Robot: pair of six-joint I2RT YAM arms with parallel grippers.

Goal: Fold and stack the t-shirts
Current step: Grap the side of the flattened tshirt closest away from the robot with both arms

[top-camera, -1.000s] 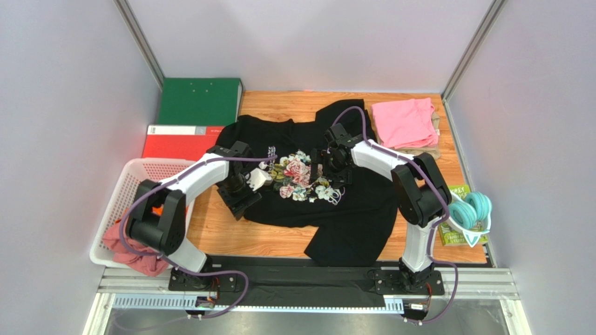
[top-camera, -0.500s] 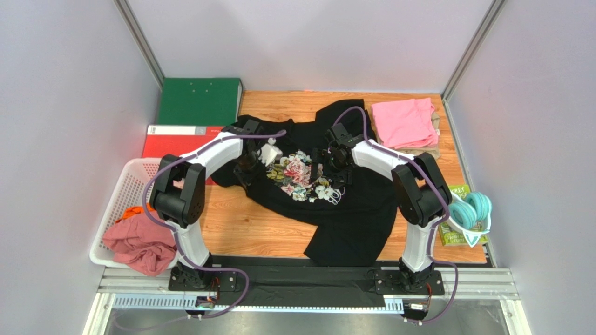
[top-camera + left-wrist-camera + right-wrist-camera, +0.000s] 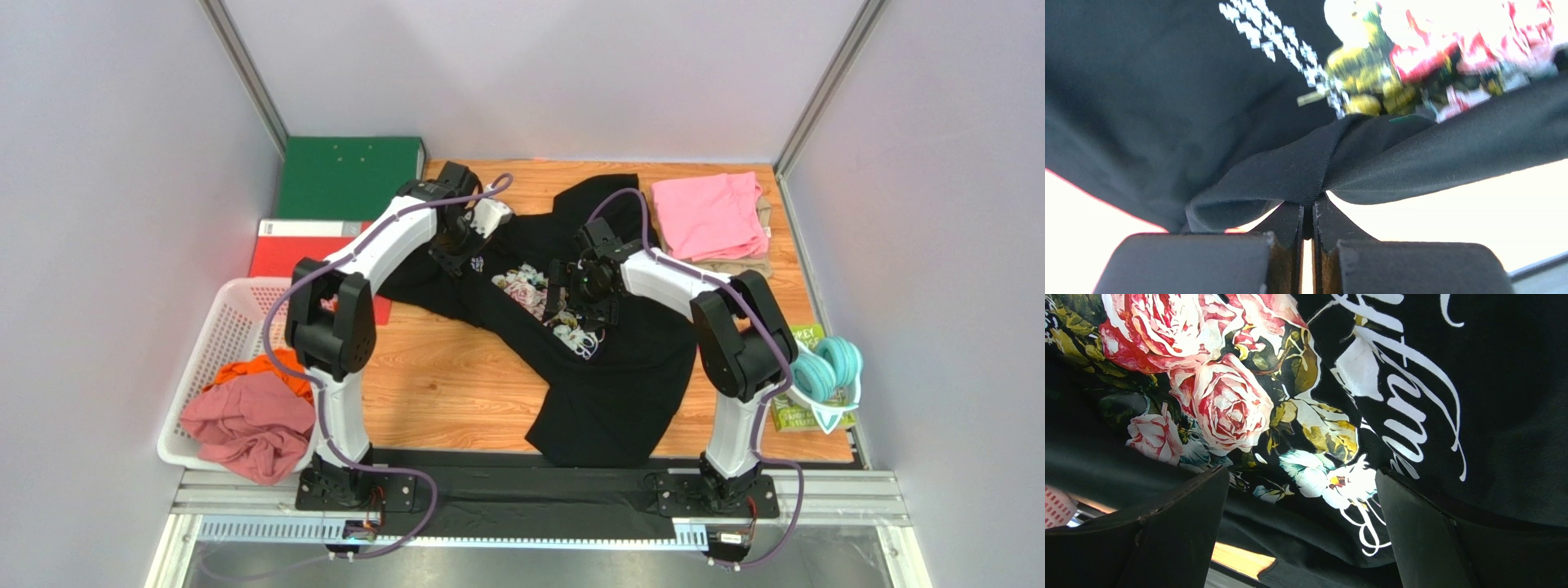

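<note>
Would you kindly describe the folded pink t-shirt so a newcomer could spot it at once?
Look at the far right corner of the wooden table. The pink t-shirt lies there, folded flat. Unlike the printed black t-shirt spread beside it, it is plain and neatly squared.

Matt black cloth t-shirt (image 3: pixel 613 392), wooden table (image 3: pixel 429 392)

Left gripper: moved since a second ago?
Yes. The left gripper has travelled away from the arm bases toward the table's far edge, ending about level with the near edge of the green binder. It is shut on a fold of the black t-shirt.
</note>
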